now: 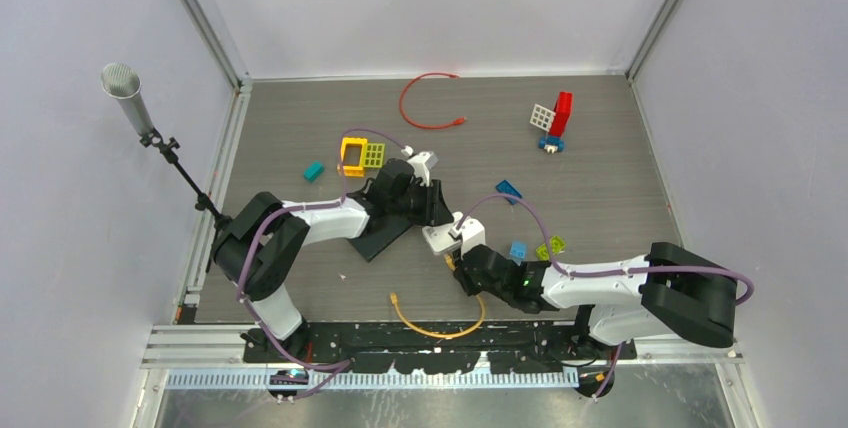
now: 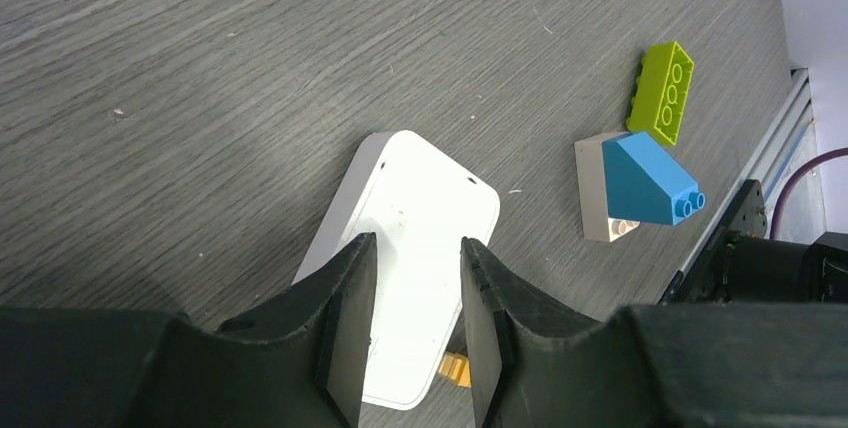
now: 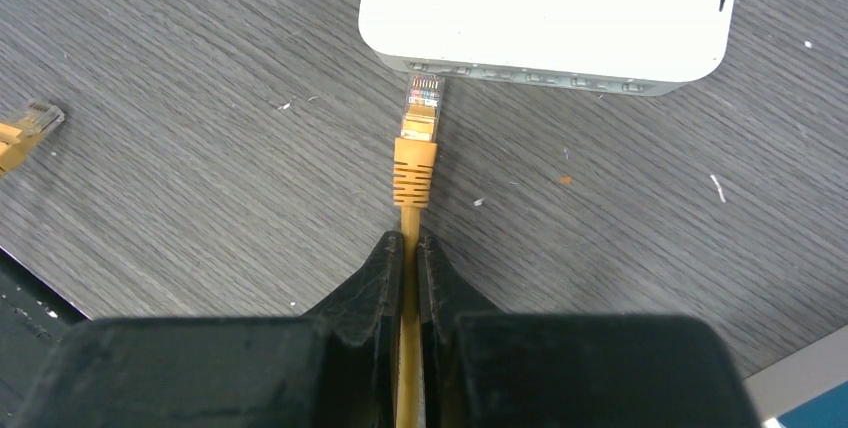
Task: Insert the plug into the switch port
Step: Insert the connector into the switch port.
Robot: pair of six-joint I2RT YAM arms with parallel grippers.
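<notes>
On the near side of the switch (image 3: 550, 8), the right gripper (image 3: 410, 240) is pressed together on the orange cable (image 3: 409, 220), pinching it just behind the plug (image 3: 421, 108). The plug is carried ahead of the fingertips, with its long axis pointing almost straight at the switch and leaning only slightly off the line of the gripper. Its clear tip is seen touching the row of ports (image 3: 530, 73) on the near face of the switch, at the port nearest the left end of that row in the right wrist view. Most of the plug body is outside the switch, so it is judged not yet seated. Whether the tip has entered the opening cannot be told.

The coming move is therefore judged to be a short, straight push along the plug's own axis, away from the right gripper and into the near face of the switch. The slight lean would need to be taken out first, or the tip could catch on the port's edge.

Over the switch, the left gripper (image 2: 415, 248) is reached in from the far side. Its fingers (image 2: 345, 328) are spread apart above the white top, which is wider than the gap between them. Whether they press on the switch cannot be told. If they do not, the switch is likely to slide away under the push.
</notes>
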